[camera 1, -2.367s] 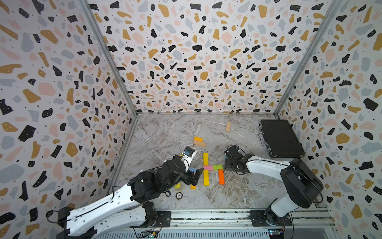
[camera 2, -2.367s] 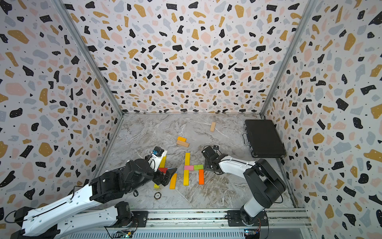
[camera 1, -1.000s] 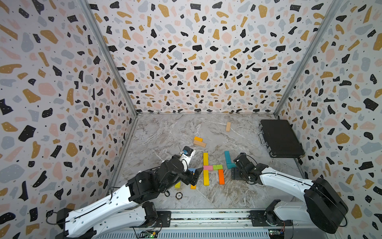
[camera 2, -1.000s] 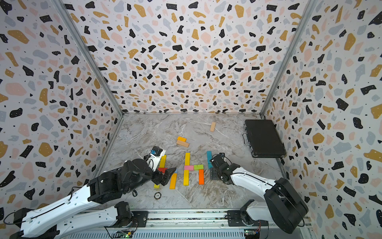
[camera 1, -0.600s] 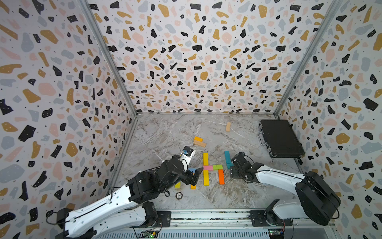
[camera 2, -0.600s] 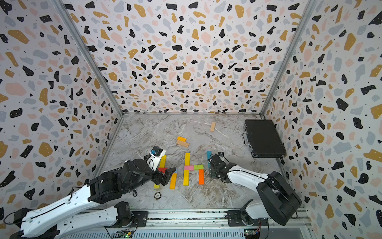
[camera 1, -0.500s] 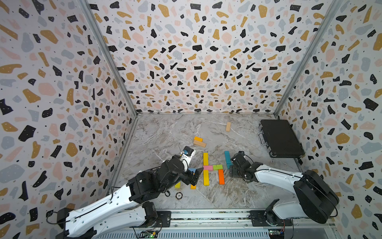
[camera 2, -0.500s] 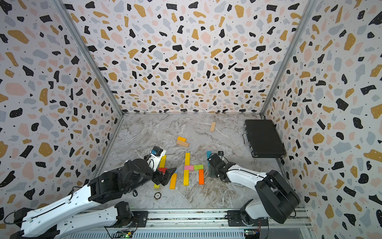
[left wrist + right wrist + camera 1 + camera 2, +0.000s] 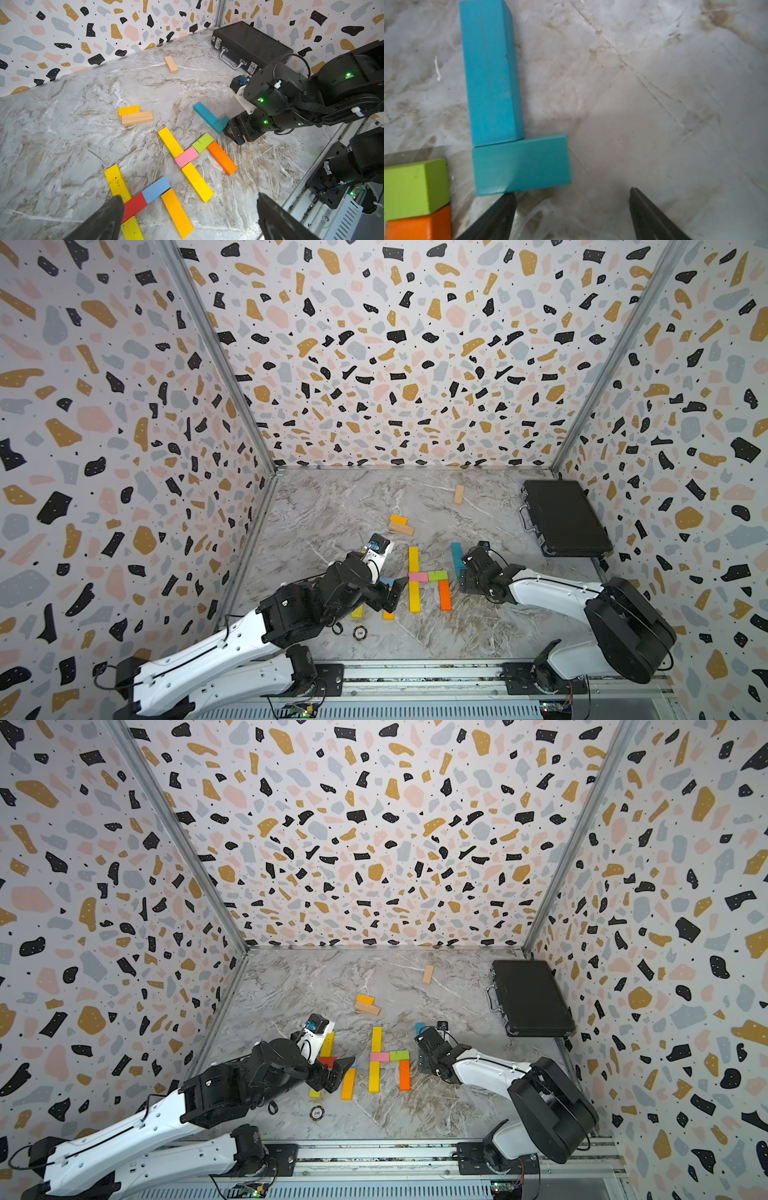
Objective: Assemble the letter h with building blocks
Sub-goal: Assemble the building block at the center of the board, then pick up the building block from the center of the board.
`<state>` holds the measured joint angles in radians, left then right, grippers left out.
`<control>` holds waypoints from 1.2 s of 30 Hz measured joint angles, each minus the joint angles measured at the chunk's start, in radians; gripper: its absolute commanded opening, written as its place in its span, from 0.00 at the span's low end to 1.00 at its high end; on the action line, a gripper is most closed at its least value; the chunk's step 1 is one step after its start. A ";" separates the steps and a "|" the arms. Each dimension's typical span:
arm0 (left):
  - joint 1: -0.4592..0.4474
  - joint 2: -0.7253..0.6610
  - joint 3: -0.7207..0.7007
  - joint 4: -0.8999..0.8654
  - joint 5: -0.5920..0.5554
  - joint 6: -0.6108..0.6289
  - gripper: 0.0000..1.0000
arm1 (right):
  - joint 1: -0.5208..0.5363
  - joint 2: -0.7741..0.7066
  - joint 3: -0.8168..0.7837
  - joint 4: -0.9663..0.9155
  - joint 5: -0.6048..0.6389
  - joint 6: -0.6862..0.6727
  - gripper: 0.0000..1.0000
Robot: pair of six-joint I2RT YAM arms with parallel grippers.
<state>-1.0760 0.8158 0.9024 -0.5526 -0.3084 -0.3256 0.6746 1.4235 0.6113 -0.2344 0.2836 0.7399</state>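
The walls are speckled terrazzo all round, and the bench (image 9: 332, 506) is grey marbled.

The right fingers (image 9: 502, 212) are down low and spread apart, with only bare bench between them. They grip nothing. One fingertip sits right at the near edge of the short teal block (image 9: 521, 164), though I can't tell if it touches. That block lies crosswise, butted against the end of the long teal block (image 9: 490, 72) just beyond it, so the two make an L. Off to one side of these fingers are the green block (image 9: 415, 185) and the orange block (image 9: 419, 226), part of a finished h.

The left fingers (image 9: 108, 216) are also spread wide and empty, hovering over another finished h with a red block (image 9: 135, 204) and a blue block (image 9: 155, 189) as its bar.

So I'd say a third letter is in hand, with only the upper stem and the start of the bar laid. It lacks a lower stem and a leg. Well beyond the teal pair lie a plain wood block (image 9: 401, 528), a short orange piece (image 9: 398, 519) and another wood block (image 9: 458, 494) farther off. The next move, I reckon, is to lift the right fingers clear without nudging the short teal block, then fetch one of those spares.
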 measured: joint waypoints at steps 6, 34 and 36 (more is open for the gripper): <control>0.000 0.000 0.000 0.000 0.008 0.000 0.99 | 0.000 -0.122 -0.018 -0.055 -0.042 -0.008 0.90; 0.003 -0.098 -0.060 -0.024 0.038 -0.087 0.99 | -0.122 0.523 0.762 -0.057 -0.303 -0.304 0.86; 0.003 -0.098 -0.060 -0.024 0.038 -0.087 0.99 | -0.092 0.558 0.790 -0.037 -0.348 -0.326 0.86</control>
<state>-1.0725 0.7181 0.8429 -0.5762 -0.2703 -0.4122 0.5827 1.9816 1.4014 -0.2714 -0.0643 0.4141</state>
